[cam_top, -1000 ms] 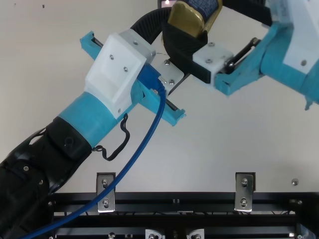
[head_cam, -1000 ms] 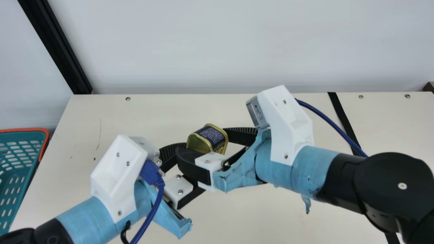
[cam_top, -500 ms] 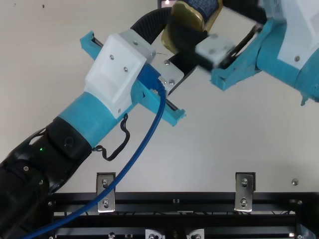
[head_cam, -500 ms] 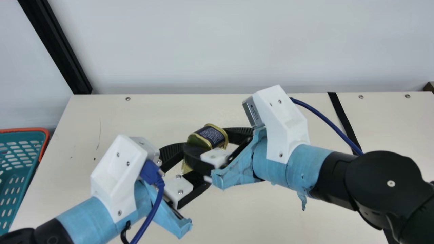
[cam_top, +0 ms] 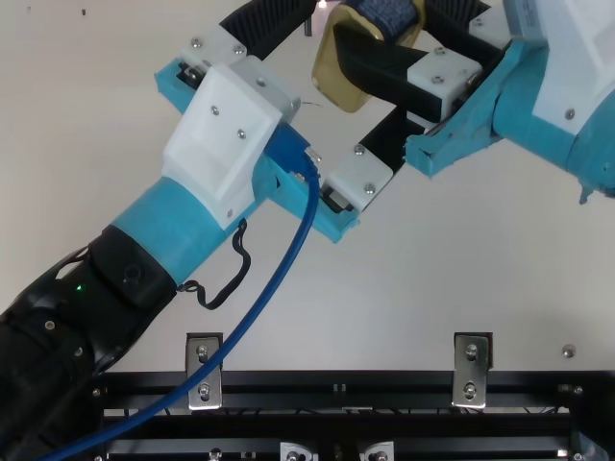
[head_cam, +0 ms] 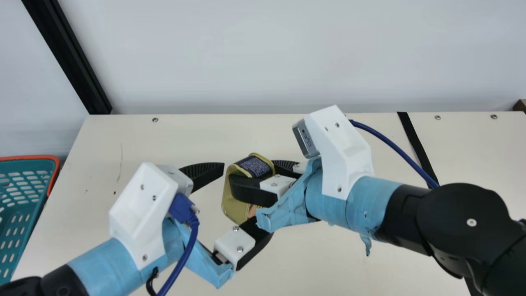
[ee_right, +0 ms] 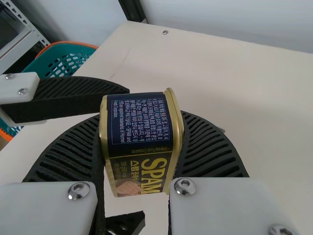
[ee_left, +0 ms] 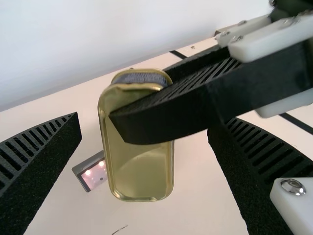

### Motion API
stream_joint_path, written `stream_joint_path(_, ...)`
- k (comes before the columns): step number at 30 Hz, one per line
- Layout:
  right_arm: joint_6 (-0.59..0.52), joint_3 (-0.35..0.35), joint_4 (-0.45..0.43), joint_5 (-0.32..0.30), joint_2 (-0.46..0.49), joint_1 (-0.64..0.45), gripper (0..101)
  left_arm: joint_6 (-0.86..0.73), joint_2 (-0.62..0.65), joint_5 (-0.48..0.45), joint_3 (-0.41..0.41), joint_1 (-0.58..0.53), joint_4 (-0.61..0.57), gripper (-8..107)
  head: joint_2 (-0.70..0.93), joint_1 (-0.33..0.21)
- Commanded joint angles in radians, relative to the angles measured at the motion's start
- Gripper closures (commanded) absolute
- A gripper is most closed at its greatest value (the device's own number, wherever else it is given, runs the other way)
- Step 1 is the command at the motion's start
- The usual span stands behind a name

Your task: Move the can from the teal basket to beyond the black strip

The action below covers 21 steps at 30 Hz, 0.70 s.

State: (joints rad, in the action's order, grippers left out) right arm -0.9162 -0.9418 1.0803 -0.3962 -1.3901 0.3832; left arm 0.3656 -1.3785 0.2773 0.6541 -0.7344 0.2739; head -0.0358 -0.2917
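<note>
The can, gold with a dark blue label, is held above the table at mid-table, the can (head_cam: pixel 236 199) between both arms. My right gripper (head_cam: pixel 252 172) is shut on it from the right; in the right wrist view the can (ee_right: pixel 139 142) sits between the two fingers of my right gripper (ee_right: pixel 139 147). My left gripper (head_cam: pixel 242 191) stands open around the can's left side; in the left wrist view a gap separates the fingers of my left gripper (ee_left: pixel 144 127) from the can (ee_left: pixel 139 166). The black strip (head_cam: pixel 417 144) lies at the right, the teal basket (head_cam: pixel 24 185) at the far left.
A blue cable (head_cam: pixel 394 144) loops above the right arm near the strip. A pale wall (head_cam: pixel 263 53) rises behind the table (head_cam: pixel 185 135), and a black frame post (head_cam: pixel 65 53) stands at its back left corner. Metal rails (cam_top: pixel 336 389) run along the table's near edge.
My left gripper has opened and let go of the can. The right gripper moved slightly left and closed on the can, which then shifted a little.
</note>
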Motion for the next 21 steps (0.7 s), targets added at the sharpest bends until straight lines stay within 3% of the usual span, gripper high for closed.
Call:
stream_joint_path(1,0.0,0.0,0.0,0.0,0.0,0.0,101,0.0,0.0,0.0,0.0,0.0,0.0,9,-0.008,-0.002)
stream_joint_path(7,0.0,0.0,-0.002,-0.001,-0.002,0.0,101,-0.018,-0.006,-0.009,-0.004,-0.012,-0.012,9,-0.008,-0.002)
stream_joint_path(21,0.0,0.0,-0.002,-0.001,-0.002,0.0,101,-0.135,-0.023,-0.165,-0.052,0.009,-0.002,9,-0.008,-0.002)
